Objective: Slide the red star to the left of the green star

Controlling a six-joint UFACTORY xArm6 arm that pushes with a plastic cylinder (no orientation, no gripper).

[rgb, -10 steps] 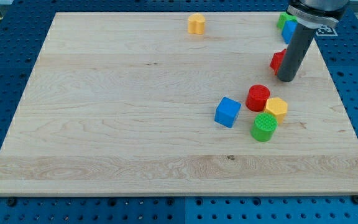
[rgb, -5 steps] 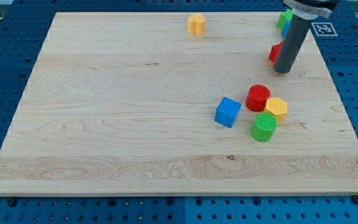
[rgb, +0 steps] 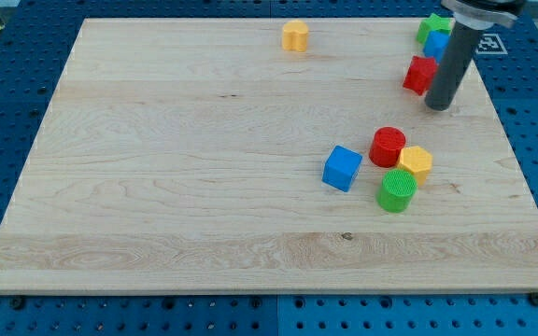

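The red star (rgb: 419,74) lies near the board's upper right corner. The green star (rgb: 432,25) sits above it at the top edge, with a blue block (rgb: 436,45) between them, partly hidden by the rod. My tip (rgb: 439,105) rests on the board just right of and below the red star, close to it or touching it; I cannot tell which.
A yellow block (rgb: 294,35) sits at the top centre. A cluster lies right of centre: blue cube (rgb: 342,168), red cylinder (rgb: 388,147), yellow block (rgb: 416,161), green cylinder (rgb: 397,190). The wooden board (rgb: 157,168) has a blue pegboard around it.
The red star has moved up toward the green star. My tip moved with it, then shifted right, uncovering more of the red star.
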